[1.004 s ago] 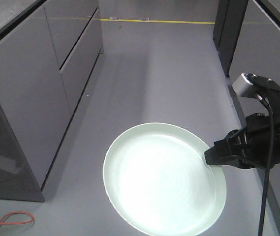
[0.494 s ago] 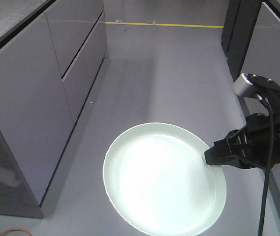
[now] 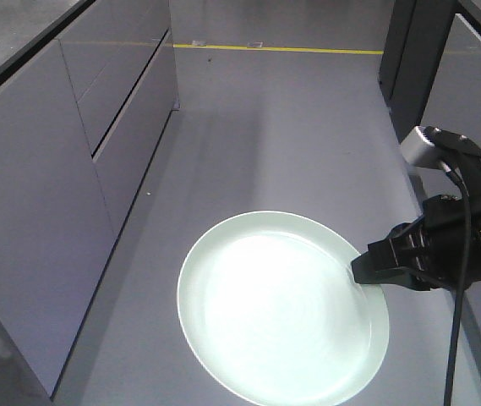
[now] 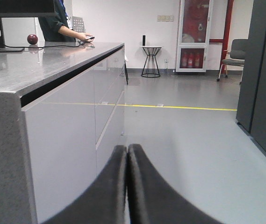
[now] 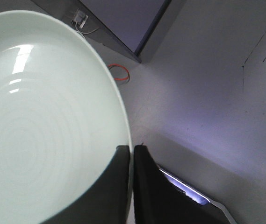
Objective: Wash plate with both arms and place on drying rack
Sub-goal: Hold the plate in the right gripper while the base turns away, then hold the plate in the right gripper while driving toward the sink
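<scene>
The pale mint-green plate [image 3: 282,309] hangs above the grey floor, held tilted by its right rim. My right gripper [image 3: 360,277] is shut on that rim; the right wrist view shows the plate [image 5: 44,121] filling the left side, with the rim pinched at the gripper [image 5: 131,151]. My left gripper [image 4: 127,151] is shut and empty, its two black fingers pressed together, pointing down an aisle beside a grey counter. The left arm does not show in the front view. The drying rack is out of view.
Grey cabinets [image 3: 71,178] with drawers line the left of the aisle; dark panels [image 3: 413,51] stand on the right. A yellow floor line [image 3: 282,49] crosses far ahead. A counter [image 4: 39,65], a person behind it, a stool and a chair show in the left wrist view. A red cable [image 5: 119,72] lies on the floor.
The floor and cabinets have slid back through the front view, so the base has rolled forward along the aisle. The plate and right gripper keep the same place in the view.
</scene>
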Controlling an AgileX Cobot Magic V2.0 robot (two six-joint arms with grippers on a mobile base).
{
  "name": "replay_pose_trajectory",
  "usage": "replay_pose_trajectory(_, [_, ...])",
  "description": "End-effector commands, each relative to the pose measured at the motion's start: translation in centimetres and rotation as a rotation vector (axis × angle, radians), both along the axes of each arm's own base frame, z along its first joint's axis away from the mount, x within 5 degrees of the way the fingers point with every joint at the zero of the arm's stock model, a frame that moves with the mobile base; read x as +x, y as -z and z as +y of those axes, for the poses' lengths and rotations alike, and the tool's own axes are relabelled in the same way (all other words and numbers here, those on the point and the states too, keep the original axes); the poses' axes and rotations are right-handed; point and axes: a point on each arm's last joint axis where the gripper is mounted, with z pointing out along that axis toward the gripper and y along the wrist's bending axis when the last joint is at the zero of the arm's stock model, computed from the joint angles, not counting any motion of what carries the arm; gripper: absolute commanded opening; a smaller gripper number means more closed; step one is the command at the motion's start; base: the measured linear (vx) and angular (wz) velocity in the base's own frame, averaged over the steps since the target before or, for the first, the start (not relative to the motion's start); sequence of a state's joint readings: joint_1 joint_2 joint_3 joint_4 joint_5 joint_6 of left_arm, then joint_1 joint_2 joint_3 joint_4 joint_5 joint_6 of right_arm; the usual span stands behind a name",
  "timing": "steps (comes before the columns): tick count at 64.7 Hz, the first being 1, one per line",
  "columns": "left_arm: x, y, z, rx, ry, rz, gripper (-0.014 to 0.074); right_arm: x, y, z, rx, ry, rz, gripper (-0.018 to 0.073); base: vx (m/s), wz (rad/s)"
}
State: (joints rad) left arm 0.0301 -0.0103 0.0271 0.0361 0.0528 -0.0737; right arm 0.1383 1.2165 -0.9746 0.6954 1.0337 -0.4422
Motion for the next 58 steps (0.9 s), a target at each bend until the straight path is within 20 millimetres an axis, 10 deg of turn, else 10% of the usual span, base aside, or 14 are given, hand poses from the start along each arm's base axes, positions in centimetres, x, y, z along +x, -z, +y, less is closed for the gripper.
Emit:
replay_pose_trajectory(1, [-0.32,-1.65,-0.06,-0.009,0.009,-0.116,-0.0006,-0.23,-1.6,0.16,0.049,0.011,-0.065,-0.0008,0.24,-0.03])
replay_pose_trajectory(58, [-0.31,-1.65,-0.28,-0.011,0.05,-0.116,-0.0006,-0.23,-1.6,0.16,0.049,0.011,-0.065,-0.0008,0.24,0.0])
